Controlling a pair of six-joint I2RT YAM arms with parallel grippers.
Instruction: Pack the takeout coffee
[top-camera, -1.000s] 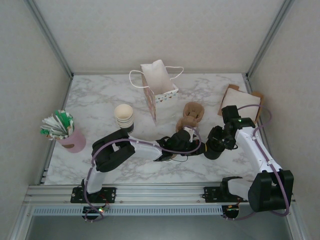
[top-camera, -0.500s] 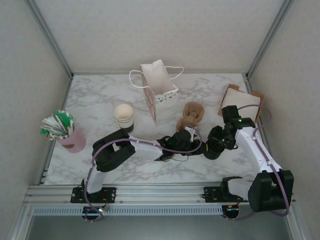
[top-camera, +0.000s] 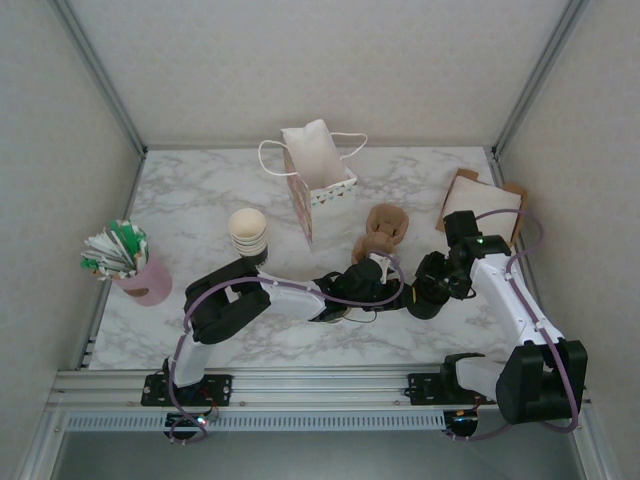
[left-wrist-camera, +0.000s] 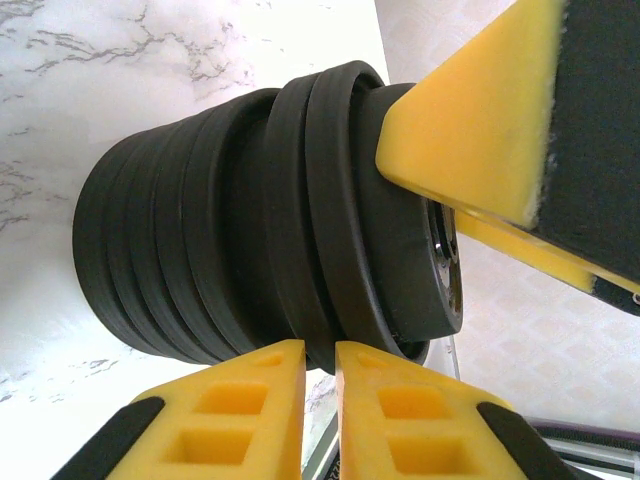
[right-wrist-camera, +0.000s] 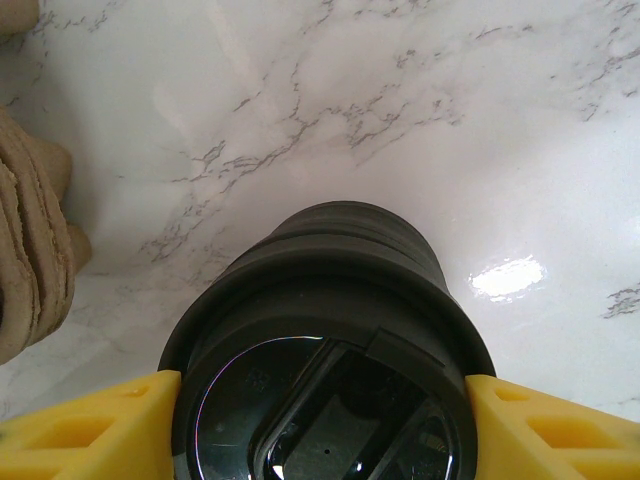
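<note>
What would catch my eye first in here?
The squat stack of black lids right of centre: the right gripper hugs it between yellow fingers while the left gripper noses at its rim. Behind stands a white paper bag; far left, a pink cup bristling with packets.

Bag back centre, cup stack left of it, holder far left; pulp cup carriers, I think, to its right; lid stack before them, in the right hand.
</note>
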